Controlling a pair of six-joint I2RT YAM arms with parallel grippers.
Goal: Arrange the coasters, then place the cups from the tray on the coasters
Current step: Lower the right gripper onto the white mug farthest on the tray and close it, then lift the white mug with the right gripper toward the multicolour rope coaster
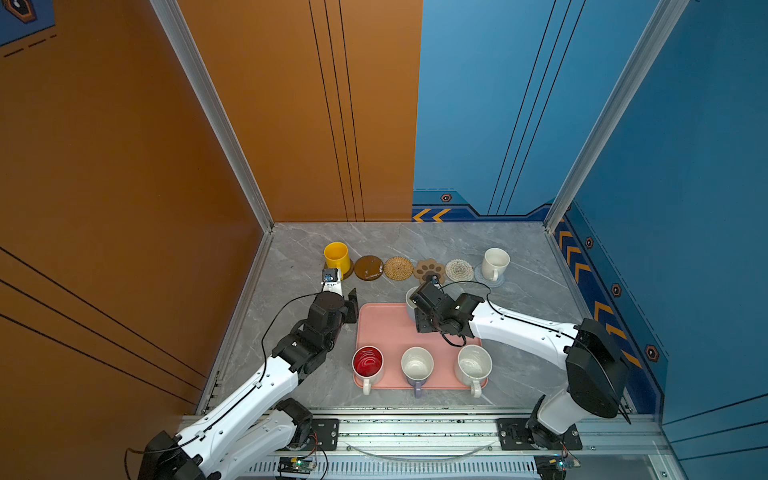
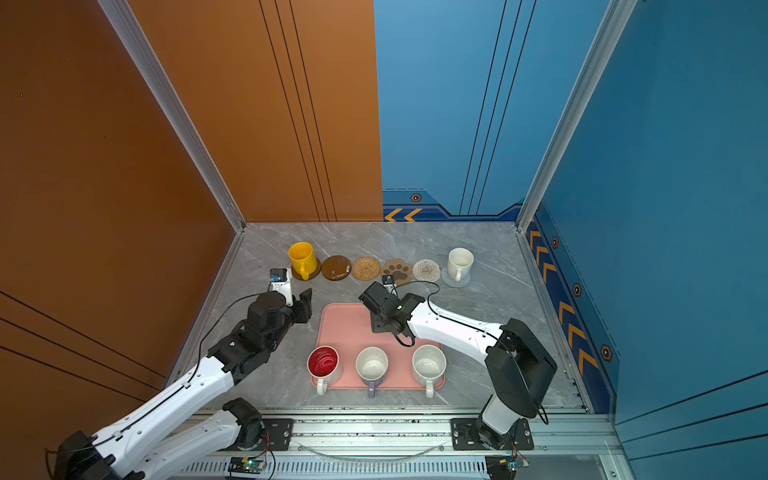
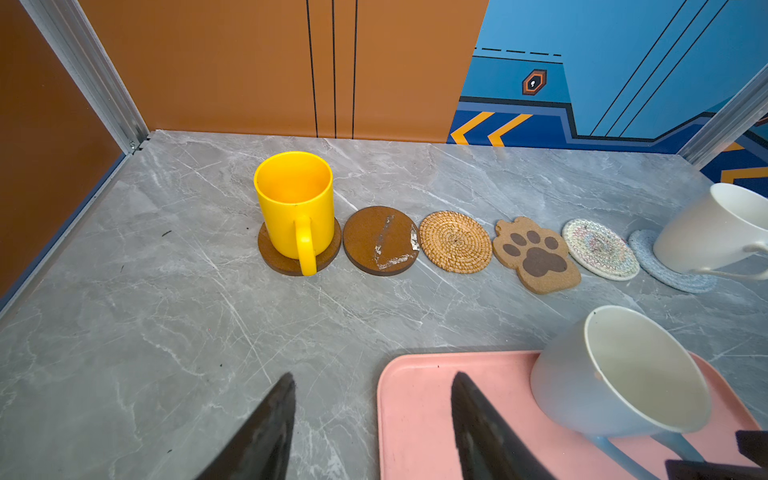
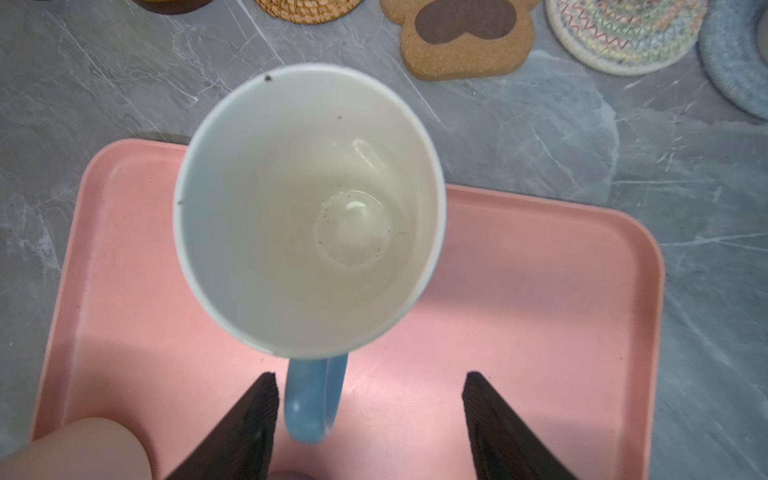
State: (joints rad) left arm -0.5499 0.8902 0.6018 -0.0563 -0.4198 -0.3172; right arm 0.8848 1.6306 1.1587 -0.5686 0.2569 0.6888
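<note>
**The right pincer** (image 4: 370,376) is hanging over the salmon-pink rectangular tray (image 4: 540,291), its jaws standing apart and gripping nothing. The light blue ceramic mug (image 4: 307,208) is standing upright on the tray directly ahead of this pincer. Its handle (image 4: 313,399) is pointing back into the gap between the jaws, lying close beside one jaw and clear of the other.

Beyond the mug, on the grey marbled counter (image 4: 623,166), the coasters are lying in a row:
- a glossy dark brown disc (image 3: 286,262) carrying the yellow mug (image 3: 295,208)
- a second dark brown disc (image 3: 380,241)
- a tan woven round mat (image 3: 455,241)
- a brown paw-shaped mat (image 3: 536,257)
- a cream woven mat (image 3: 600,249)
- a light blue woven mat (image 3: 665,278) carrying the plain white mug (image 3: 706,232)

The paw-shaped mat is lying straight ahead of the right pincer, with the blue mug standing between them. Behind this pincer, along the tray's near edge, three mugs are standing: a white mug with red inside (image 1: 368,361), a lavender mug (image 1: 417,365) and a speckled white mug (image 1: 473,363).

**The left pincer** (image 3: 372,376) is hovering with jaws spread and empty, one jaw over the counter and the other over the tray's corner. The yellow mug is standing well ahead of it.
</note>
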